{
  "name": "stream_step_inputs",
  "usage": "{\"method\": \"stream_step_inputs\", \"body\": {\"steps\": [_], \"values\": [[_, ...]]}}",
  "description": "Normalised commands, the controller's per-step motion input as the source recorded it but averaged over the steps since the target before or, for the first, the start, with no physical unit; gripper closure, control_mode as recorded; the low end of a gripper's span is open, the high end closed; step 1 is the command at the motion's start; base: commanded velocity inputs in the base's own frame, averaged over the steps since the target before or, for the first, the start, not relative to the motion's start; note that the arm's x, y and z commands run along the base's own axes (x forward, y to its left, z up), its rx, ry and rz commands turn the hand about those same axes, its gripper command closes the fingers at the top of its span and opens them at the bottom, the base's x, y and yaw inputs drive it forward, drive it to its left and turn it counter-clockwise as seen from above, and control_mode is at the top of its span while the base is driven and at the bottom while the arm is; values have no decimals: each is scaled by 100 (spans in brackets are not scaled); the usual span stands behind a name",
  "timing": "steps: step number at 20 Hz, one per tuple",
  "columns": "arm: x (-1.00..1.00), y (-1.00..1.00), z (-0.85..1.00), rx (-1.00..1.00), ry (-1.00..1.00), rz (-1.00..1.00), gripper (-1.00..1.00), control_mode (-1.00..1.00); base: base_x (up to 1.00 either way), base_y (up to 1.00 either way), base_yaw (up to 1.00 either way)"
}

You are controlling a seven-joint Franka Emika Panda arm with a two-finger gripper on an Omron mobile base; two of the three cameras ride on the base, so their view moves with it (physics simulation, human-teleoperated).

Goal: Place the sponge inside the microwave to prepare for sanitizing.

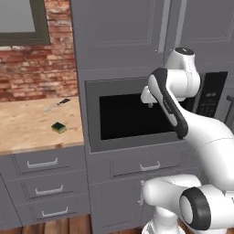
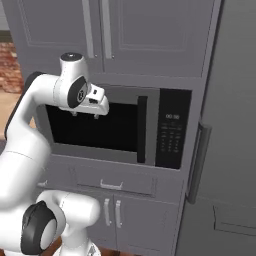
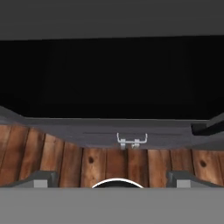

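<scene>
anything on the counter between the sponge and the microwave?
No. In the left base view the sponge sits on the wooden counter, and the stretch from it to the microwave is bare wood up to the cabinet edge.

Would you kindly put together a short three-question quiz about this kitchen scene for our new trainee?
1. True or false: the microwave door is open.
2. Where does the sponge lie? A) on the wooden counter B) in the microwave C) in the tool
3. Fill in: beyond the sponge on the counter lies a thin dark-handled ____.

Key: 1 false, the door is shut. 2 A. 3 utensil, apparently a knife.
</scene>
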Motion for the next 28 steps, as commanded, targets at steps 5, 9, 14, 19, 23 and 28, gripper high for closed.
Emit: {"method": "stream_step_inputs", "body": {"steps": [5, 9, 14, 19, 23, 28], "values": [[0, 0, 0, 0, 0, 0, -100, 100, -41, 0, -3], [0, 0, 0, 0, 0, 0, -100, 100, -44, 0, -3], [0, 0, 0, 0, 0, 0, -100, 100, -44, 0, -3], [0, 0, 0, 0, 0, 0, -100, 100, -40, 0, -3], [0, 0, 0, 0, 0, 0, -100, 100, -36, 0, -2], [0, 0, 0, 0, 0, 0, -100, -100, -7, 0, 0]]}}
